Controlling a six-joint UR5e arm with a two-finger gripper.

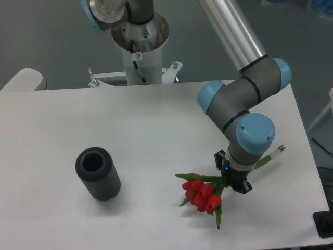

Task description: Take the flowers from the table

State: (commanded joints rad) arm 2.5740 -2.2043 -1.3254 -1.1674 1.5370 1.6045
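We see bare white tabletop (156,130) between the dark grey ribbed cylinder (98,173), standing upright at the left, and the red tulip bunch (202,194). The grey-and-blue arm (242,117) crowds the space above the stems.

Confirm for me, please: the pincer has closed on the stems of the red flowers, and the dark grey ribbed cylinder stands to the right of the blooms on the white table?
One detail is wrong: the dark grey ribbed cylinder stands to the left of the blooms, not the right, as the camera view shows. The rest holds: the pincer is closed on the stems of the red flowers, above the white table.
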